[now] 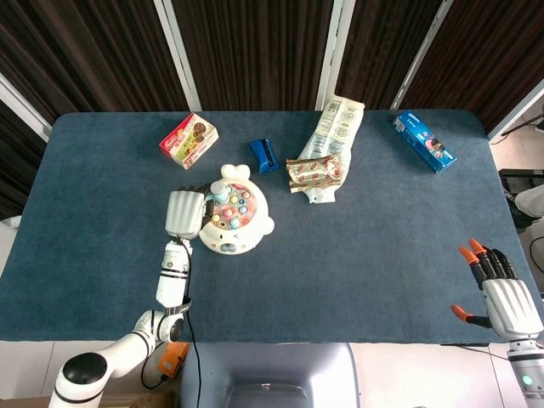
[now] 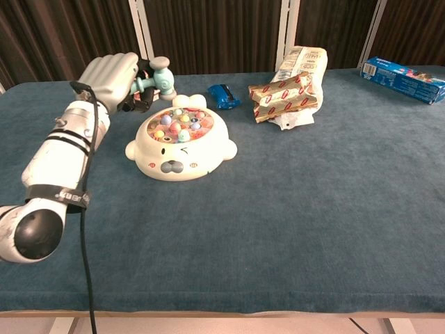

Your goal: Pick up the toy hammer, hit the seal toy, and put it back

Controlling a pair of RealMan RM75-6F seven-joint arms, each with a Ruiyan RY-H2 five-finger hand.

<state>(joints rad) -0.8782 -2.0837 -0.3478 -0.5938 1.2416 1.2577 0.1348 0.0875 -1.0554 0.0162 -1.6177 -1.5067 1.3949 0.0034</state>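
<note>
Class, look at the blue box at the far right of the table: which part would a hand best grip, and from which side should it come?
Probably across its two long sides near the middle, coming from above. The blue box lies flat, long and narrow, with bare table all around it. The right hand, open at the near right edge, is the nearer hand.

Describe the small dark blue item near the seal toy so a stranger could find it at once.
Start at the white seal toy with coloured pegs, left of centre on the blue table. Look just behind it and to its right, toward the curtains: the small blue packet lies flat there, alone. It is much smaller and darker than the long blue box at the far right corner.
</note>
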